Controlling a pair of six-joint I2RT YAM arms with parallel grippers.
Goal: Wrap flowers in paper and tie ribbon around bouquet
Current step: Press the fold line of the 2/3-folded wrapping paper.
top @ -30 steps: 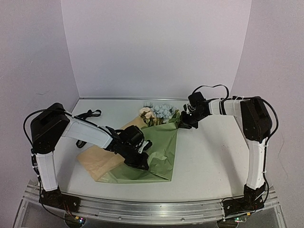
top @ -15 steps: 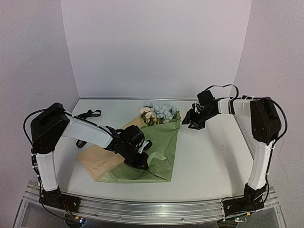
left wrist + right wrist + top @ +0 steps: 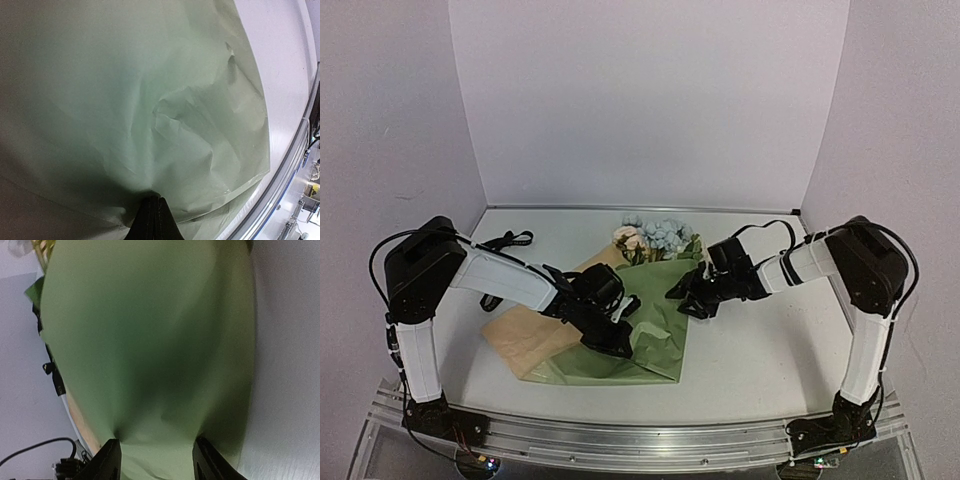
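Top view: the olive-green paper [image 3: 665, 335] lies folded over on the table [image 3: 760, 350], with its tan reverse showing on the left. The flowers [image 3: 655, 236] poke their heads out at its far edge, and the stems are hidden beneath the fold. The ribbon [image 3: 506, 241] lies at the far left, well apart. The left gripper [image 3: 612, 338] rests on the middle of the paper. The right gripper [image 3: 683, 301] is at the sheet's right edge.

Left wrist view: the left gripper [image 3: 154, 212] is closed, its tips buried in a pucker of creased paper [image 3: 165, 90], seemingly pinching it. Keep that anchor firm.

Right wrist view: the right gripper [image 3: 157, 460] stands half wide, with the paper [image 3: 150, 340] running between its fingers [image 3: 107, 460]. Close only once the edge sits deep between the jaws, then roll the paper over the stems.

There is no tray or box here. Only the paper holds the flowers.
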